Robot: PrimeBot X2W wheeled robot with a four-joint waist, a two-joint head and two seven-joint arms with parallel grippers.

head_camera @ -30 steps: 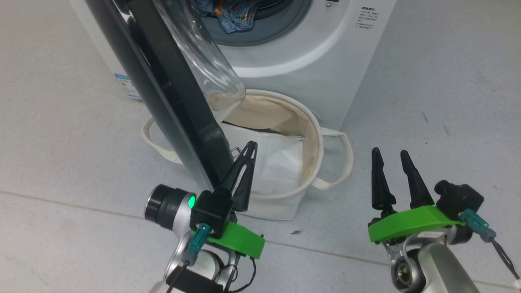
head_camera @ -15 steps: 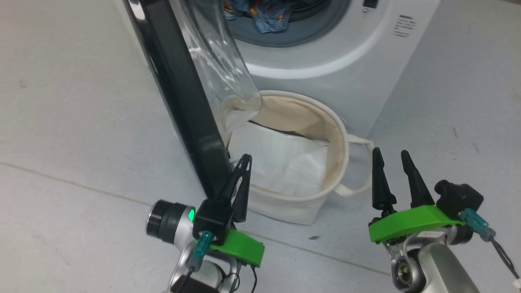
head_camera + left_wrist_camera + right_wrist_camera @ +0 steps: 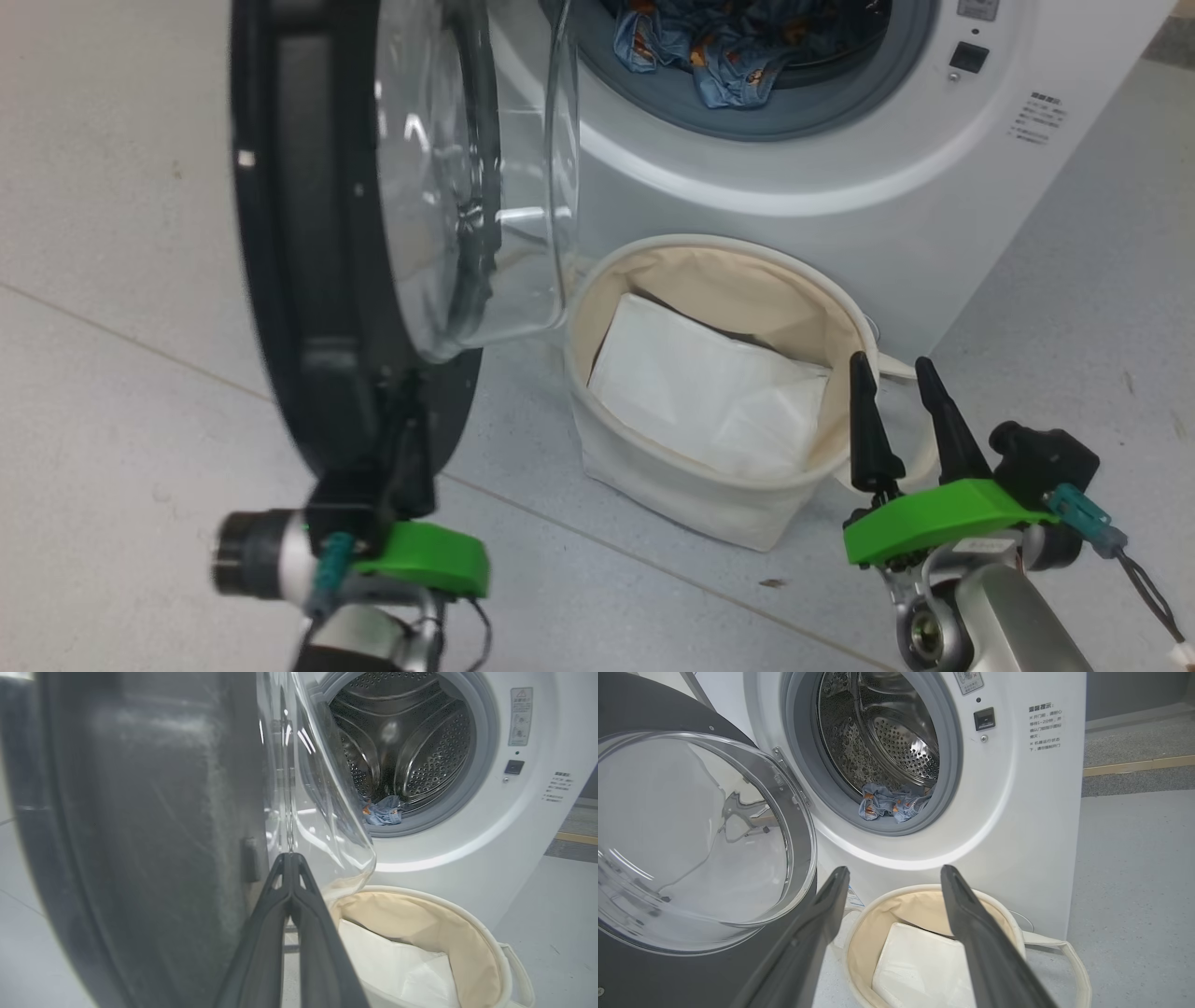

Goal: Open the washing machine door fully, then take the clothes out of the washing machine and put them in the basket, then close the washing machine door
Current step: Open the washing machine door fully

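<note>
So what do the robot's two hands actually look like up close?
The left gripper and right gripper each have two long, tapering black fingers on a bright green mount. Behind it sits a small black camera with a teal cable plug, then a silvery metal wrist.

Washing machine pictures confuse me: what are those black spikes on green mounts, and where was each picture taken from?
Those are a two-armed robot's claws. The wide picture comes from its head camera; the other two from wrist cameras looking along each claw's fingers. The left claw is shut and empty, close beside the open washing machine door. The right claw is open and empty. Blue printed clothes lie in the washing machine. On the floor before it stands a cream basket holding a folded white sheet.
</note>
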